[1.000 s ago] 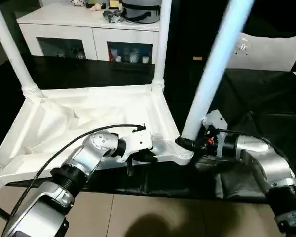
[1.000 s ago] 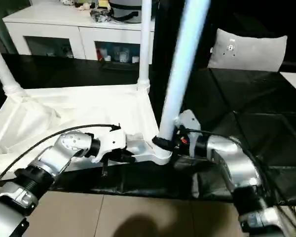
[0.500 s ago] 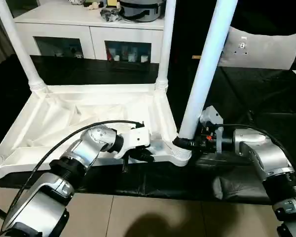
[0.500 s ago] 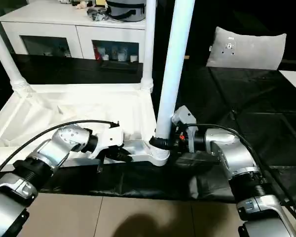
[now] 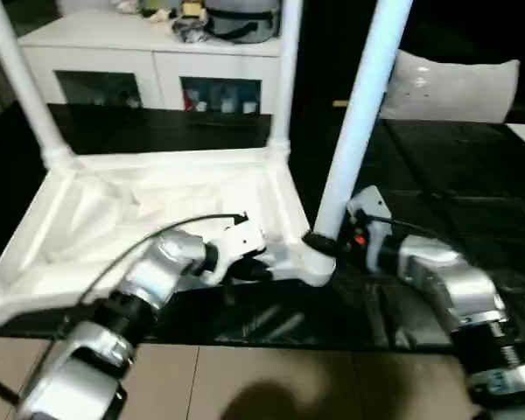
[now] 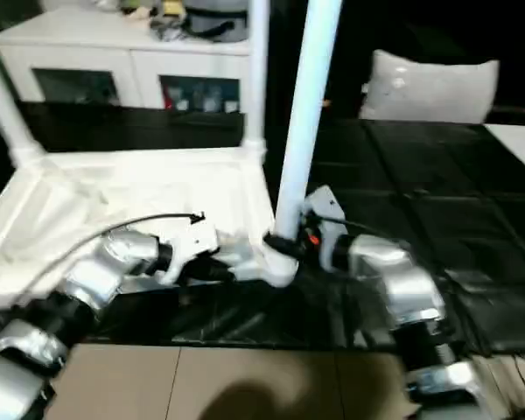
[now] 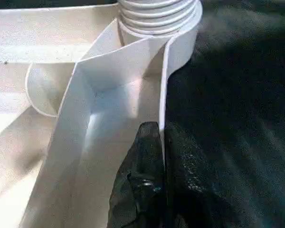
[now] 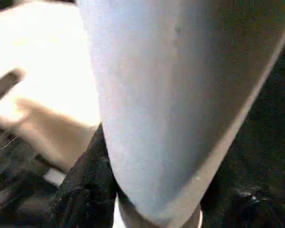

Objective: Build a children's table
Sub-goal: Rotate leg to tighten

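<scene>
The children's table lies upside down on a black mat: a white ribbed tabletop (image 5: pixel 157 197) with round corner sockets. Two white legs stand in its far corners (image 5: pixel 19 83) (image 5: pixel 285 79). A third leg (image 5: pixel 360 122) rises from the near right corner socket (image 7: pixel 157 19), leaning slightly right. My right gripper (image 5: pixel 320 244) is shut around that leg's base, and its black finger (image 8: pixel 80 190) shows beside the tube (image 8: pixel 171 95). My left gripper (image 5: pixel 252 269) is shut on the tabletop's near rim (image 7: pixel 162 118), just left of that corner, fingers (image 7: pixel 145 190) pinching the thin wall.
A white cabinet (image 5: pixel 157 61) with glass doors stands behind the tabletop, with clutter on top. A pale cushion (image 5: pixel 451 83) sits at the back right. The black mat (image 5: pixel 455 175) stretches to the right, and tan floor (image 5: pixel 271 385) lies in front.
The leg in my right gripper now leans slightly less to the right. Both grips have held. The camera has shifted a little.
</scene>
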Available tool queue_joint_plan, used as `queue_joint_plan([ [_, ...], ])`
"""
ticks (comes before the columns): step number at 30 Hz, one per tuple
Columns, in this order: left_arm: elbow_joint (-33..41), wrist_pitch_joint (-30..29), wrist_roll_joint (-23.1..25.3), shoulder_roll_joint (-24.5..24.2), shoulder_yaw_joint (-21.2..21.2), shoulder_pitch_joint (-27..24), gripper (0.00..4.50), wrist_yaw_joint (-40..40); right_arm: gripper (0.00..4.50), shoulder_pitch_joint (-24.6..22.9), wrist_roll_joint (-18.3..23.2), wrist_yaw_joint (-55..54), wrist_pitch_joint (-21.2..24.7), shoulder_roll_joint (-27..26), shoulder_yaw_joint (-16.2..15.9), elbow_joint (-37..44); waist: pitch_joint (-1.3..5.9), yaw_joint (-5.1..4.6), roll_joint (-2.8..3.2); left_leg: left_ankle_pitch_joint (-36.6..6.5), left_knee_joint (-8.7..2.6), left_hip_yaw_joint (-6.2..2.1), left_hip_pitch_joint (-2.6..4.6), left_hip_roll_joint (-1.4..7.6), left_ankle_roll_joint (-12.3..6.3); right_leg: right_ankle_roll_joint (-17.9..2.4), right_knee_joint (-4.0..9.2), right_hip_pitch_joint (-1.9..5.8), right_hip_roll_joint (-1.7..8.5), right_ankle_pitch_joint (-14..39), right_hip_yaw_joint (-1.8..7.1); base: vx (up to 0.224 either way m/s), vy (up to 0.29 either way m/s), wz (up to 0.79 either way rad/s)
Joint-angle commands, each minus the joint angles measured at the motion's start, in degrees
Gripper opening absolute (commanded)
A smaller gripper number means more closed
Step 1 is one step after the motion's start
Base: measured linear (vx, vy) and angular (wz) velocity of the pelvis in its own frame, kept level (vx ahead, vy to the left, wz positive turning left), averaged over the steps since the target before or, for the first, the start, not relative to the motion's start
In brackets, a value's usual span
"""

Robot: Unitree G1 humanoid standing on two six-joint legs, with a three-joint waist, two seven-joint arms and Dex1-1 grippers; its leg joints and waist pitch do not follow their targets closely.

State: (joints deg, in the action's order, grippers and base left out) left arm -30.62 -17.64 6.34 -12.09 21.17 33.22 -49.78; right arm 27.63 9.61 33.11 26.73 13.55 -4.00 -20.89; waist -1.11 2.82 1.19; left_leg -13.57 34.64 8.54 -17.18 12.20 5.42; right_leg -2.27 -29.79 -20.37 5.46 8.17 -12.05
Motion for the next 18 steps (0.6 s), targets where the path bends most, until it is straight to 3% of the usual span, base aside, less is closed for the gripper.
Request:
queue_joint_plan([
  [1,4.0,-3.2,-0.5,4.9,1.8,-0.4,0.0,3.7,1.88,-0.6,-1.5,-5.6,4.1,-2.9,-1.5,-7.4,0.62,-1.8,1.27,-33.2,-6.89,-2.25,-0.91,4.29,-0.91,5.1,4.24,3.09,2.98,33.5,0.17,0.0,0.0,0.0],
  [2,4.9,-4.0,0.1,5.7,2.2,-0.4,0.0,4.2,1.88,0.0,-1.6,-7.2,4.3,-3.6,-1.0,-8.5,0.37,-1.21,1.75,-40.1,-10.4,-3.55,-3.29,7.41,-0.9,3.0,-3.4,5.45,2.73,25.9,2.66,-0.058,0.03,0.03],
  [3,5.6,-4.6,0.7,6.3,2.6,-0.4,0.0,4.5,1.88,0.6,-1.8,-8.4,4.3,-4.1,-0.7,-9.2,0.31,0.13,2.07,-45.7,-12.24,-1.15,-1.92,7.12,0.15,-1.5,-6.84,2.86,1.83,10.1,5.19,-0.058,0.03,0.03],
  [4,5.8,-4.7,0.9,6.4,2.8,-0.4,0.0,4.6,1.88,0.7,-1.9,-8.7,4.3,-4.2,-0.6,-9.4,0.66,-0.55,-1.38,-40.6,-7.76,-1.06,1.79,2.21,0.74,-0.7,-2.05,0.29,3.24,23.8,7.83,0.0,0.0,0.0],
  [5,7.0,-5.1,1.8,6.5,3.8,-0.5,0.0,4.8,1.88,1.6,-2.3,-10.2,5.1,-5.1,-0.4,-10.3,0.31,-0.21,-2.67,-33.0,-4.34,-0.38,2.19,-0.83,0.97,2.2,2.72,-1.57,4.15,41.9,6.86,0.046,-0.091,-0.07],
  [6,7.2,-5.2,2.2,6.2,4.0,-0.6,0.0,4.8,1.88,1.7,-2.4,-10.5,5.4,-5.2,-0.4,-10.4,0.04,-0.5,-3.41,-19.4,2.0,0.96,3.18,-3.55,-0.35,6.7,7.06,-3.86,6.24,63.0,5.11,0.046,-0.091,-0.07],
  [7,7.4,-5.3,2.5,5.8,4.3,-0.7,0.0,4.8,1.88,1.8,-2.6,-10.9,5.7,-5.4,-0.4,-10.3,0.92,0.1,-1.86,-14.2,-1.29,-0.86,-1.06,-1.66,-0.71,7.1,5.17,1.14,7.35,58.0,5.04,0.048,-0.037,-0.31],
  [8,7.5,-5.3,2.7,5.6,4.4,-0.7,0.0,4.8,1.88,1.9,-2.7,-11.0,5.9,-5.5,-0.3,-10.2,1.35,0.14,-1.64,-12.8,-2.91,-1.54,-2.86,-0.99,-0.64,7.2,4.01,2.31,6.55,51.6,4.67,0.068,0.029,-0.32],
  [9,7.8,-5.9,3.7,4.4,4.6,-1.0,0.0,5.0,1.88,2.1,-3.3,-11.6,6.4,-5.7,-0.2,-10.2,1.74,0.42,-1.01,-11.0,-4.53,-2.34,-3.62,0.09,0.29,5.3,2.76,2.67,5.45,38.5,5.13,0.068,0.029,-0.32],
  [10,7.8,-6.0,4.2,3.9,4.7,-1.0,0.0,5.1,1.88,2.3,-3.6,-11.8,6.5,-5.7,-0.3,-10.4,1.7,0.73,-1.01,-11.5,-4.7,-1.92,-2.2,0.0,-0.09,2.6,2.67,1.4,4.78,32.6,5.56,0.0,0.0,0.0],
  [11,7.9,-6.6,4.5,3.5,4.6,-1.1,0.0,5.5,1.88,2.6,-3.7,-12.1,6.6,-5.8,-0.1,-10.9,1.46,0.68,-0.63,-12.1,-4.83,-1.37,-1.37,-0.08,-0.16,-0.4,2.63,0.68,4.37,31.4,5.89,0.0,0.0,0.0],
  [12,7.9,-6.7,4.6,3.2,4.5,-1.0,0.0,5.6,1.88,2.7,-3.7,-12.1,6.6,-5.8,-0.1,-11.2,1.36,0.59,-0.4,-12.9,-5.03,-1.44,-1.63,0.12,-0.18,-1.2,2.54,0.96,4.33,31.5,5.9,0.0,0.0,0.0],
  [13,7.9,-7.0,5.0,2.9,4.4,-1.0,0.0,6.0,1.88,2.9,-3.6,-12.1,6.4,-5.9,0.1,-11.6,1.27,0.17,-0.33,-15.3,-5.44,-1.88,-2.38,0.57,0.23,-1.5,2.3,1.54,4.22,31.2,5.82,0.0,0.0,0.0],
  [14,7.6,-7.1,5.3,2.5,4.2,-0.9,0.0,6.2,1.88,3.1,-3.4,-12.0,6.1,-5.9,0.3,-12.1,1.26,0.07,-0.35,-16.5,-5.5,-2.02,-2.51,0.59,0.39,-1.3,2.26,1.61,4.15,31.0,5.77,0.0,0.0,0.0],
  [15,7.6,-7.1,5.3,2.5,4.2,-0.9,0.0,6.2,1.88,3.1,-3.4,-12.0,6.1,-5.9,0.3,-12.1,1.3,-0.02,-0.46,-18.5,-5.53,-2.08,-1.98,0.58,0.47,-1.2,2.4,1.33,4.16,31.1,5.82,0.0,0.0,0.0],
  [17,7.4,-7.2,5.8,1.9,3.9,-0.7,0.0,6.5,1.88,3.6,-3.2,-12.1,5.6,-5.9,0.6,-13.0,1.18,-0.29,-1.01,-19.5,-5.61,-2.1,-1.97,0.54,0.21,-1.4,2.48,1.24,4.19,31.5,5.87,0.0,0.0,0.0],
  [18,7.3,-7.0,5.7,1.4,3.6,-0.4,0.0,6.4,1.88,4.0,-3.3,-12.1,5.3,-6.0,0.8,-13.6,1.17,-0.35,-0.84,-19.9,-5.61,-2.11,-1.9,0.47,0.12,-1.4,2.5,1.14,4.26,32.1,5.97,0.0,0.0,0.0],
])
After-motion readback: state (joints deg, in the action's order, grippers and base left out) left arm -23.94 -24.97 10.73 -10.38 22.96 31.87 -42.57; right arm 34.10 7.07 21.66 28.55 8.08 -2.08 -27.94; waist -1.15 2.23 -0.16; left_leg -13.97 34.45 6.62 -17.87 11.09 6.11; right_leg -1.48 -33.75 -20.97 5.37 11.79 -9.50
